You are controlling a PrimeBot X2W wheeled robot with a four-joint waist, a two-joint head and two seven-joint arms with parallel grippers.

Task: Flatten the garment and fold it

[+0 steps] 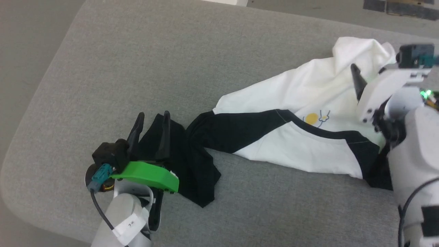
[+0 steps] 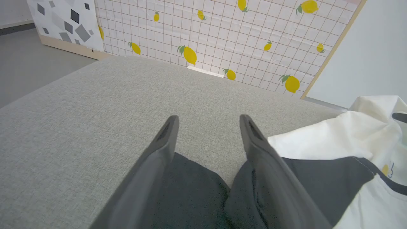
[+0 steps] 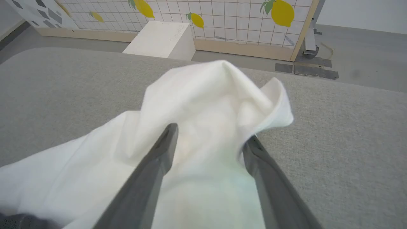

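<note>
The grey fabric cushion (image 1: 137, 68) carries the garment (image 1: 308, 89), which lies stretched across its right half, unfolded and rumpled. The white body bunches up toward the far right edge. One black sleeve (image 1: 205, 137) trails away to a crumpled heap nearer the front left corner. The left hand (image 1: 153, 114) sits over that heap with its fingers spread apart, cloth beneath them and nothing clamped. The right hand (image 3: 211, 132) is over the white body near the right edge, its fingers also wide apart, with loose white fabric between them. A small yellow cartoon (image 1: 317, 119) shows on the chest beside the black neckband.
</note>
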